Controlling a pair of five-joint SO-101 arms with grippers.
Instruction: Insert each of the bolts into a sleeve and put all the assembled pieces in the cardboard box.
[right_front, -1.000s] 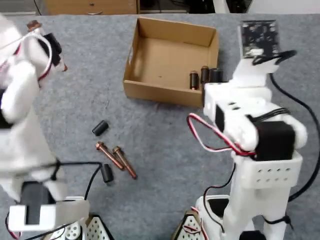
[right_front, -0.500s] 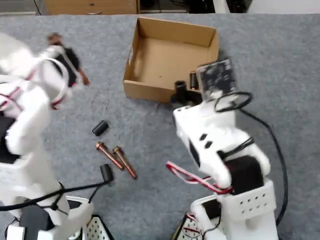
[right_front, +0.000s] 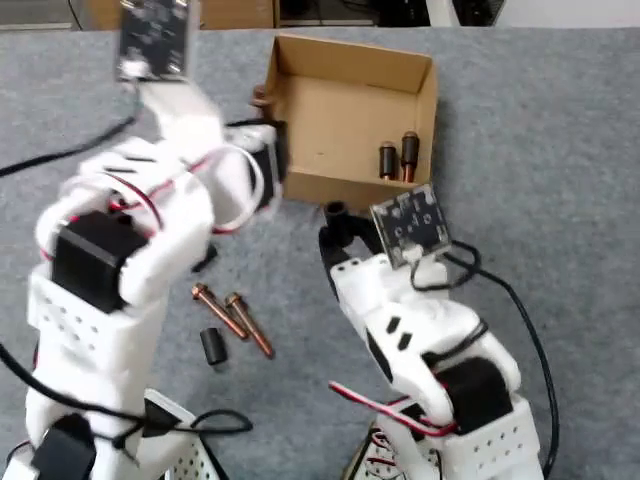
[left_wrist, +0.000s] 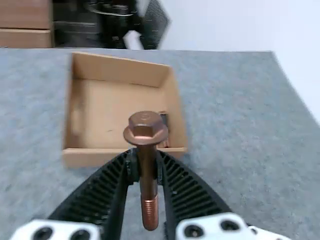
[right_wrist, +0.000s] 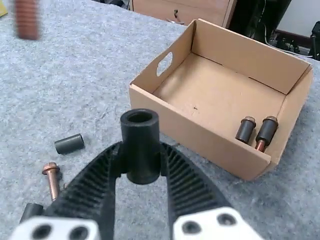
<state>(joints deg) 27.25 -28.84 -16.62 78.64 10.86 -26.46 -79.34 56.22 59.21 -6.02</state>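
While the left pincer (left_wrist: 145, 161) pinches a copper bolt (left_wrist: 145, 131) before the cardboard box (right_front: 352, 60), the right pincer (right_wrist: 141, 159) clamps a black sleeve (right_wrist: 140, 131) near its front wall. Two assembled pieces (right_front: 398, 157) lie inside. Loose bolts (right_front: 232, 318) and a loose sleeve (right_front: 212, 345) rest on the grey desk (right_front: 560, 150), just beside the left arm.
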